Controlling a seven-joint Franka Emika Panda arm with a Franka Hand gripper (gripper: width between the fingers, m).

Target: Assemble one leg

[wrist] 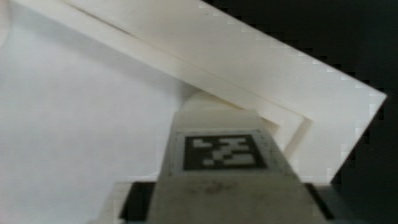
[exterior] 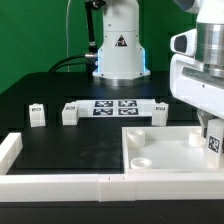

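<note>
My gripper [exterior: 211,134] hangs at the exterior view's right, over the large white panel [exterior: 165,152]. It is shut on a leg [exterior: 214,143], a small white block whose square tag faces outward. In the wrist view the leg [wrist: 222,150] sits between my dark fingers [wrist: 143,200], with my gripper [wrist: 222,203] closed on its sides. The leg's far end is down near the panel's raised corner wall [wrist: 294,85]. I cannot tell whether it touches the panel. Three more legs stand on the black table: two [exterior: 37,114] [exterior: 70,113] at the left and one [exterior: 160,112] right of the middle.
The marker board [exterior: 115,107] lies flat behind the panel, in front of the robot base [exterior: 119,50]. Long white rim bars run along the front edge [exterior: 60,183] and the left side [exterior: 9,152]. Round sockets show in the panel [exterior: 143,159].
</note>
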